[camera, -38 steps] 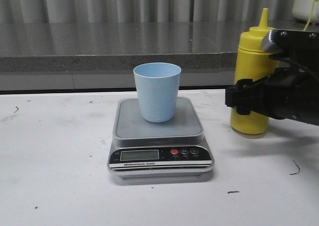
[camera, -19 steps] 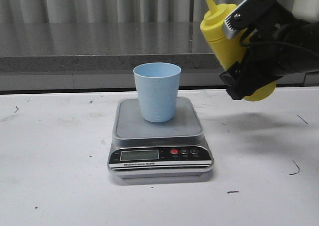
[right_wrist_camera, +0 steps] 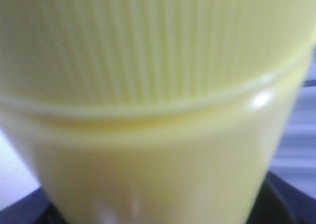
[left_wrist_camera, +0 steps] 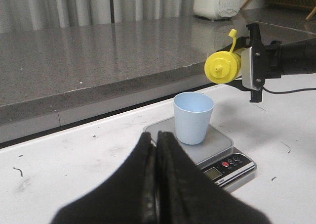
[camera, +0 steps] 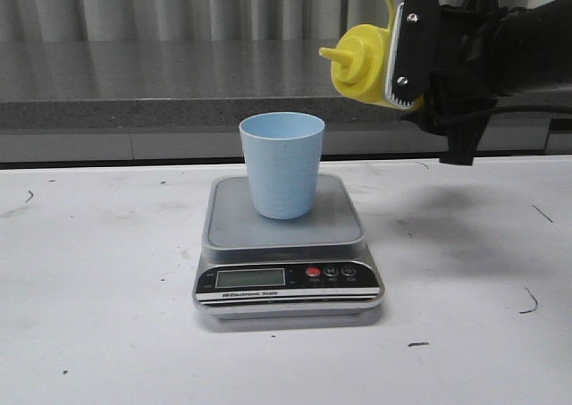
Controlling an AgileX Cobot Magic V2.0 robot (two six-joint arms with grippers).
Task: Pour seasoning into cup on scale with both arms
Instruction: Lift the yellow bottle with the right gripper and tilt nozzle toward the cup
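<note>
The pale blue cup [camera: 281, 164] stands upright on the silver scale [camera: 286, 244] at the table's middle. My right gripper [camera: 420, 65] is shut on the yellow seasoning bottle [camera: 365, 63]. It holds the bottle about level in the air, nozzle pointing left, above and to the right of the cup's rim. The bottle fills the right wrist view [right_wrist_camera: 158, 110]. My left gripper [left_wrist_camera: 157, 141] is shut and empty, near the table's front, short of the scale [left_wrist_camera: 224, 146] and cup [left_wrist_camera: 193, 117]. The left wrist view also shows the bottle [left_wrist_camera: 222, 67].
A grey stone counter [camera: 179, 74] runs along the back of the white table [camera: 89, 289]. A white appliance [left_wrist_camera: 217, 1] stands on the counter. A black cable [left_wrist_camera: 291, 90] trails from the right arm over the table.
My right gripper has lifted the bottle off the table, carried it up and left toward the cup, and tipped it from upright to about level. The cup and scale have not moved.
</note>
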